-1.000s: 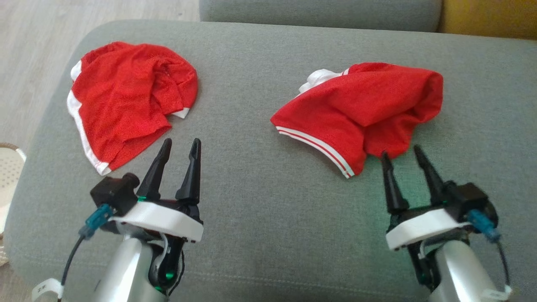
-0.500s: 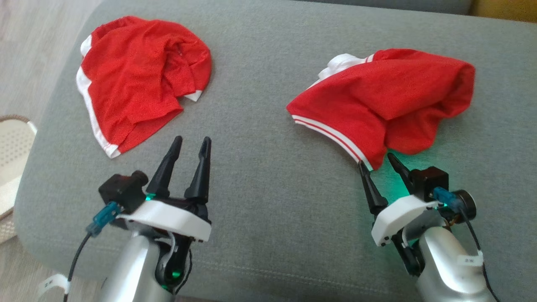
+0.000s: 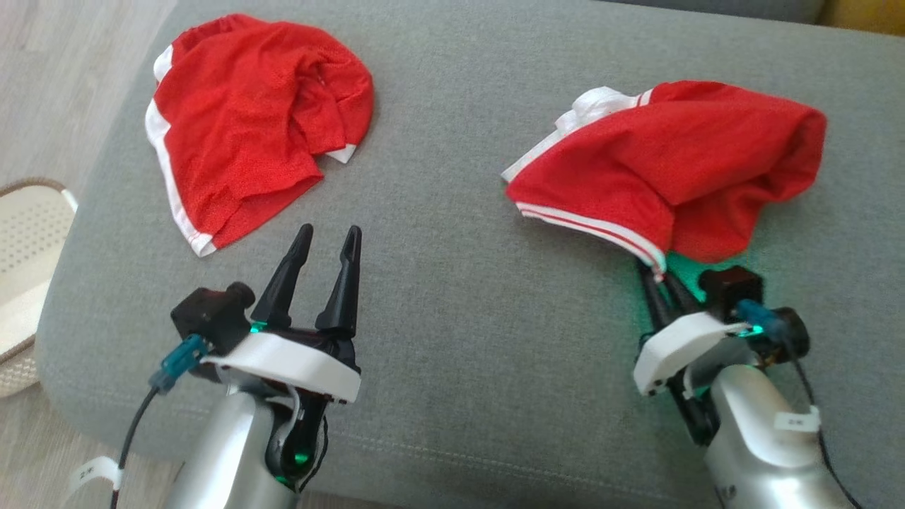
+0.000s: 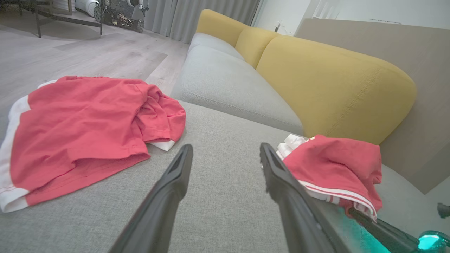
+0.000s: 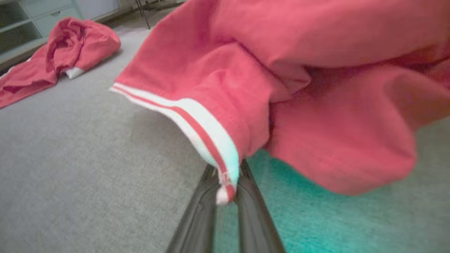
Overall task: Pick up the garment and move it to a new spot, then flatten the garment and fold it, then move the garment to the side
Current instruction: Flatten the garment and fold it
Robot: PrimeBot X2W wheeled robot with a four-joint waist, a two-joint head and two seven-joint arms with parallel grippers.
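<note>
**Head view.** Closed the right jaws at 4 o'clock. Wide apart a second ago and just short of the cloth, now pinched on the near corner of the garment (image 3: 672,170), right at its white-striped hem (image 3: 601,230). Came down to that corner without lifting it yet, leaving the rest of the bundle heaped at 2 o'clock. Kept the left jaws spread and empty at 7 o'clock, aimed toward the second red garment (image 3: 254,127) at 11 o'clock and well short of it. Shifted the whole picture as well — camera motion, not cloth motion.

**Left wrist view.** Open as before, with bare seat in the gap. Second red garment at 9 o'clock. Task garment at 3 o'clock, in front of the yellow backrest (image 4: 334,84), with its hem corner caught by dark fingers (image 4: 383,228) at 4 o'clock.

**Right wrist view.** Nipped at 6 o'clock: the very tip of the striped hem, with red cloth ballooning above toward 1 o'clock.

Means a grasp made and the pick-up still to come. Calls next, probably, for a lift and a carry to a new spot. Could slip — only a thin corner pinch, with most of the weight hanging away from it. Flattening, folding and the move aside all yet to do.
</note>
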